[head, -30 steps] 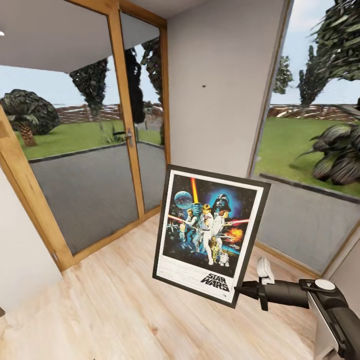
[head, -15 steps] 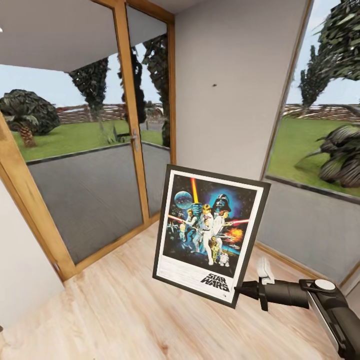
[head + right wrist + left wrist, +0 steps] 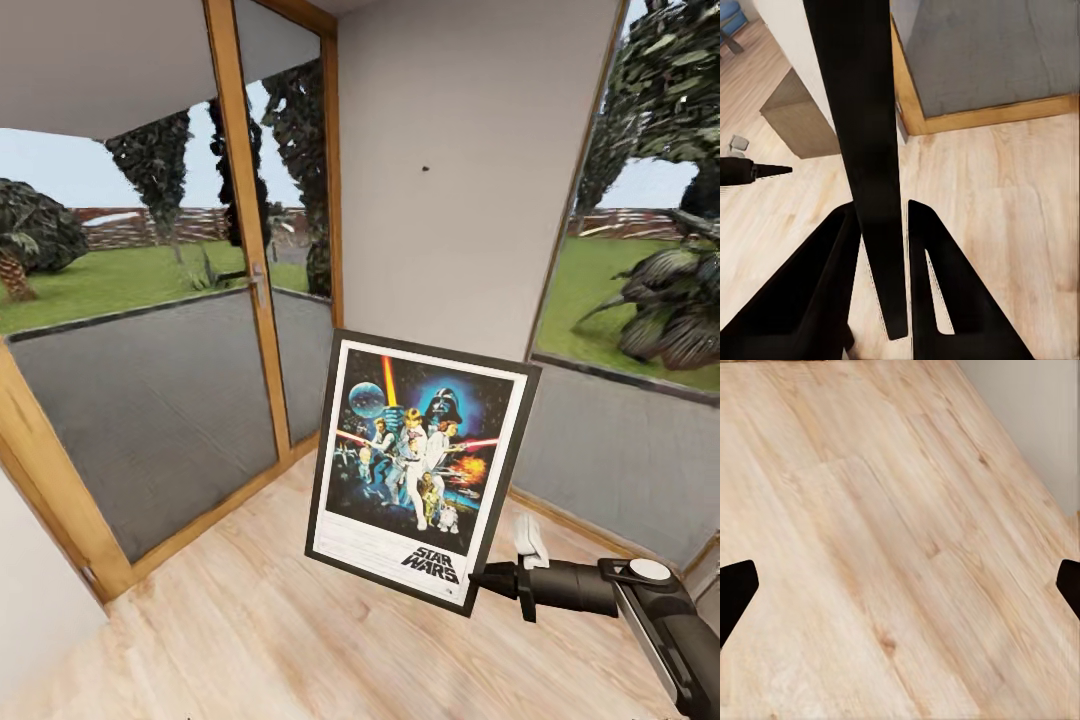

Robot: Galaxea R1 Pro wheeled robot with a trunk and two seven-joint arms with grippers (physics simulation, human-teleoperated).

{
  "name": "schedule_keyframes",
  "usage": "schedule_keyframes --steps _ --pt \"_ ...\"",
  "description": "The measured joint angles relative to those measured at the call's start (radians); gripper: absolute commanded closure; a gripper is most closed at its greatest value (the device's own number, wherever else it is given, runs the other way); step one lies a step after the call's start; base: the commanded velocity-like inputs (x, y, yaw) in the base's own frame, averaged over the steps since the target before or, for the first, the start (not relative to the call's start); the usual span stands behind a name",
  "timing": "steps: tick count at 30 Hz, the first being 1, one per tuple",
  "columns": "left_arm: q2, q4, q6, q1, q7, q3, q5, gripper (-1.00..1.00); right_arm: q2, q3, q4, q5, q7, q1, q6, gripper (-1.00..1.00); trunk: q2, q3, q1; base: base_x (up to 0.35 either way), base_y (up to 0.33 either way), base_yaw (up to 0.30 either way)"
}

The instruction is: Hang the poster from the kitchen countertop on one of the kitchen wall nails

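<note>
The Star Wars poster (image 3: 415, 470), black-framed with a white border, hangs upright and slightly tilted in front of me, above the wooden floor. My right gripper (image 3: 482, 578) is shut on its lower right corner. The right wrist view shows the poster's frame (image 3: 862, 150) edge-on as a black strip clamped in the right gripper (image 3: 881, 225). A wall nail (image 3: 424, 168) is a small dark dot on the pale grey wall (image 3: 450, 260), above the poster. My left gripper (image 3: 900, 589) is open over bare floor, holding nothing. The kitchen countertop is out of view.
A glass door with a wooden frame (image 3: 250, 250) stands left of the wall strip, and a large window (image 3: 640, 300) is on its right. Light wooden floor (image 3: 230, 620) stretches below. A brown cabinet (image 3: 795, 120) stands against a wall in the right wrist view.
The head view has shifted, so the door frame, wall and nail sit differently in the picture. The poster and right arm keep the same place, still gripped.
</note>
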Motion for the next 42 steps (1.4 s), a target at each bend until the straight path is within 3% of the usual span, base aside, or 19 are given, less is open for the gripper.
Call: schedule_keyframes --steps 34,42 --pt "0.000 0.000 0.000 0.000 0.000 0.000 0.000 -1.00 0.001 0.000 0.002 0.000 -0.001 0.000 0.000 1.00 0.000 0.000 0.000 0.271 0.258 -0.031" --pt "0.000 0.000 0.000 0.000 0.000 0.000 0.000 -1.00 0.001 0.001 0.002 0.000 -0.001 0.000 0.000 1.00 0.000 0.002 0.000 0.269 0.263 -0.197"
